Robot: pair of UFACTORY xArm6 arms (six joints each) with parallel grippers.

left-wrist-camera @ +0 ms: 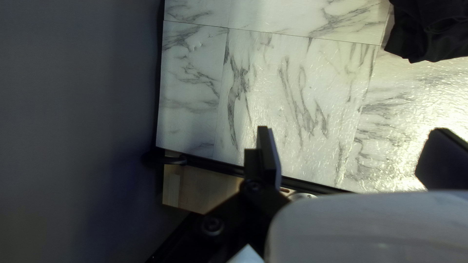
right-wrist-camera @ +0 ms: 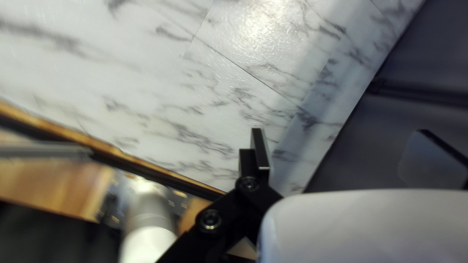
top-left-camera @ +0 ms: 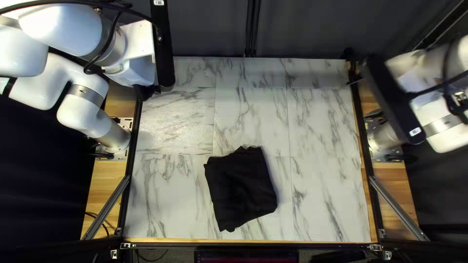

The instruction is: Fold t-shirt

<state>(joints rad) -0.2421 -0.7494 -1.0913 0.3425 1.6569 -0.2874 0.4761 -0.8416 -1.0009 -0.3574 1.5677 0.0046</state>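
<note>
The black t-shirt (top-left-camera: 242,190) lies as a compact, folded four-sided bundle on the near half of the table in the top left view, its outline uneven. My left gripper (top-left-camera: 145,91) is over the table's left edge, well away from the cloth. At the far right corner is my right gripper (top-left-camera: 354,75), also apart from it. In the left wrist view the t-shirt (left-wrist-camera: 431,29) shows in part, ahead of and to one side of my left gripper (left-wrist-camera: 353,152), whose fingers stand wide apart. My right gripper (right-wrist-camera: 341,152) is open too, with nothing held.
The marble-patterned table (top-left-camera: 321,126) has dark rails along its sides. Beyond its far edge hangs a dark curtain (top-left-camera: 209,29). Metal braces (top-left-camera: 106,207) slant beside the near corners. Both arm bases stand on wooden strips outside the rails.
</note>
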